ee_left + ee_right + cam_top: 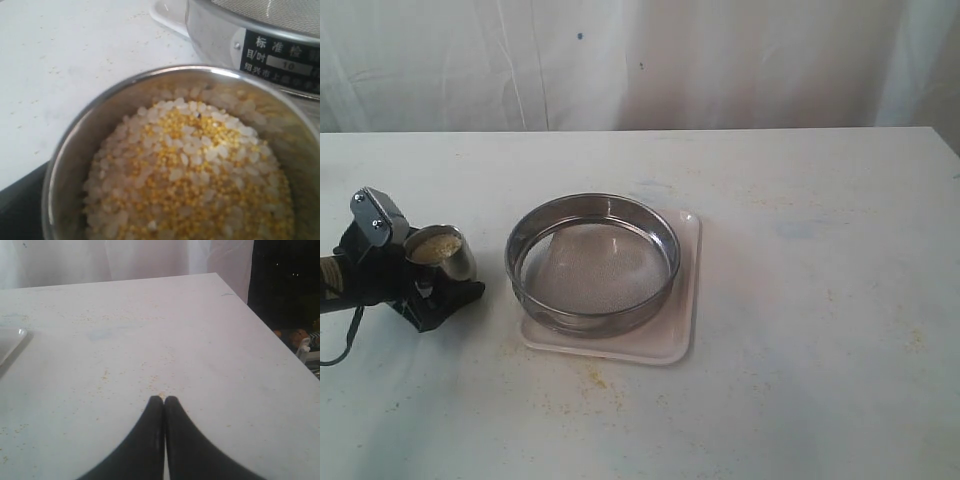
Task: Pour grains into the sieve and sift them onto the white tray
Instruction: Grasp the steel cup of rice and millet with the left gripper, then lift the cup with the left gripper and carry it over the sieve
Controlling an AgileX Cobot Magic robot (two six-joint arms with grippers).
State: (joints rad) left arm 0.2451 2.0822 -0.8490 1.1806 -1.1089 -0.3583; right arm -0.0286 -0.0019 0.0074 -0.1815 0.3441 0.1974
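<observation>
A: Entry one, the grains (190, 170)?
B: A mixed lot of small yellow beads and paler white kernels. They are heaped in a steel cup (442, 253), mouth up.

A: Who is at the cup?
B: The left claw (432, 283) is open around it, with black fingers showing under and beside it. It is at the left of the surface (820, 300), near the sieve (592, 262) but apart from it.

A: The sieve?
B: A wide steel ring with a mesh bottom. It stands on the tray (685, 300), whose right edge and near edge show past the ring. There is a black label (280, 52) on its wall, seen from the left wrist.

A: The right claw (164, 400)?
B: Its tips are pressed together with nothing between them. It is over bare surface, with a tray corner off to one side. It is not seen in the exterior view.

A: Anything loose?
B: Yellow specks (590, 385) lie scattered on the surface in front of the tray.
</observation>
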